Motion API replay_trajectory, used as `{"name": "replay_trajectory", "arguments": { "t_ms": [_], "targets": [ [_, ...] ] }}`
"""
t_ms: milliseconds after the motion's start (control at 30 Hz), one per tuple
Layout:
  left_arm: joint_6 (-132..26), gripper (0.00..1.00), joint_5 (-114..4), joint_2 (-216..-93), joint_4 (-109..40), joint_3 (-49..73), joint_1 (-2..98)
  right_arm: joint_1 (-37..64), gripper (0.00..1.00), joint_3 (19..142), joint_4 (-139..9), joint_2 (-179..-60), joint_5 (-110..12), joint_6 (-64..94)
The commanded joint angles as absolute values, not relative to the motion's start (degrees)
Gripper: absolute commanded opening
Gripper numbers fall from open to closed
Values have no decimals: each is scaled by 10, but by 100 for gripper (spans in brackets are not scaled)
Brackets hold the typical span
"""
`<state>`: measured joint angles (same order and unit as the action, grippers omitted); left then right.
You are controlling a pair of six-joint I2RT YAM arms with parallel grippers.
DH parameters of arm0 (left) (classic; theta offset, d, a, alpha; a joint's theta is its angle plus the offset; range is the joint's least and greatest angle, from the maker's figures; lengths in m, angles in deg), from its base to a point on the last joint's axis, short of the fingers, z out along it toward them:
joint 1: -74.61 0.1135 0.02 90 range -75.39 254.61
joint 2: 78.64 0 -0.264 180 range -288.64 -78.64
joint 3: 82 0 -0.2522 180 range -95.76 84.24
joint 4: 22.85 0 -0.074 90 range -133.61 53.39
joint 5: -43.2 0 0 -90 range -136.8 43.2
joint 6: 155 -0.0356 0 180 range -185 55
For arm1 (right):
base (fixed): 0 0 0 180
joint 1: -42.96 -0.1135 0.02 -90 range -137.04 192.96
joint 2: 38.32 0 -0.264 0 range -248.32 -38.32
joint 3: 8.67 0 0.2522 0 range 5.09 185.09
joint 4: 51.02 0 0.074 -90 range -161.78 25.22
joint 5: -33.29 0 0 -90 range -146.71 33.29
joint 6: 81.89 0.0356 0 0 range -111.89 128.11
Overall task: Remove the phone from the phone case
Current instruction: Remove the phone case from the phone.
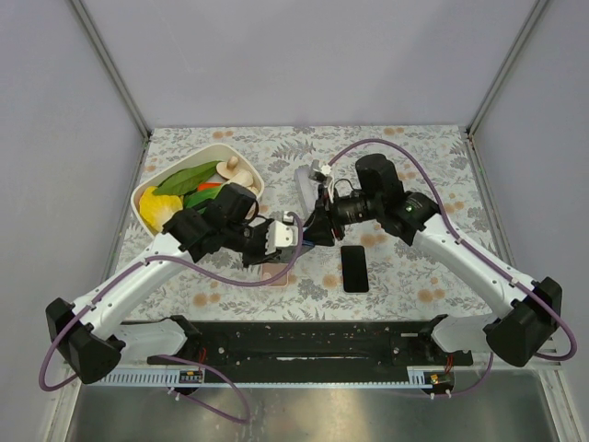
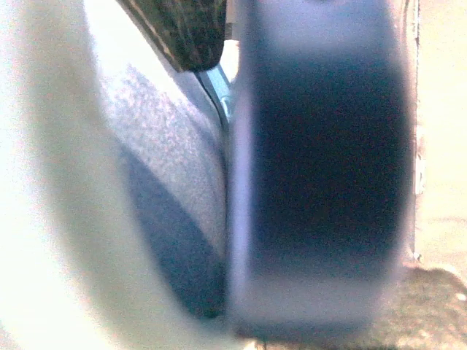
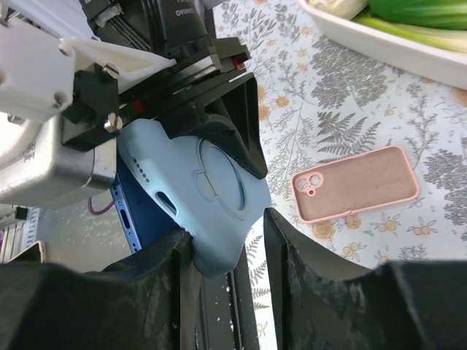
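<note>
Cased phone (image 3: 128, 219) aloft
Left fingers (image 3: 233, 124) clamp the phone case (image 3: 197, 189) above the counter (image 3: 350, 124); right fingers (image 3: 292, 270), parted about its corner, grip nothing and could slip off, leaving the phone seated.

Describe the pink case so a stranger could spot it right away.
On the floral table, find the black phone near the middle. The pink case lies flat just left of it, partly under the left arm. Unlike it, the blue case is held off the table.

The left gripper (image 1: 289, 236) and right gripper (image 1: 315, 226) meet — black phone (image 1: 354, 269) lying just beside.
</note>
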<state>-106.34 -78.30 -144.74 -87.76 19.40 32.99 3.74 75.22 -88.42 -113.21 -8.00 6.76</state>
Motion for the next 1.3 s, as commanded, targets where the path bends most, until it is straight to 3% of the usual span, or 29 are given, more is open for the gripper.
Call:
{"name": "replay_trajectory", "arguments": {
  "t_ms": [0, 167, 567, 967, 1267],
  "targets": [
    [-1066, 0, -837, -1443, -814, 189, 350, 74, 48, 759, -831, -1112, -91, 84],
    [-1059, 0, -865, -1446, -814, 187, 379, 80, 54, 779, -915, -1080, -116, -17],
    [-1046, 0, -906, -1449, -812, 177, 418, 82, 55, 790, -1054, -1033, -122, -178],
    [-1010, 0, -941, -1468, -813, 160, 419, 82, 53, 859, -1045, -1067, 41, -154],
    [-999, 0, -952, -1470, -811, 158, 420, 82, 52, 859, -1003, -1093, 58, -106]
  ]
}}
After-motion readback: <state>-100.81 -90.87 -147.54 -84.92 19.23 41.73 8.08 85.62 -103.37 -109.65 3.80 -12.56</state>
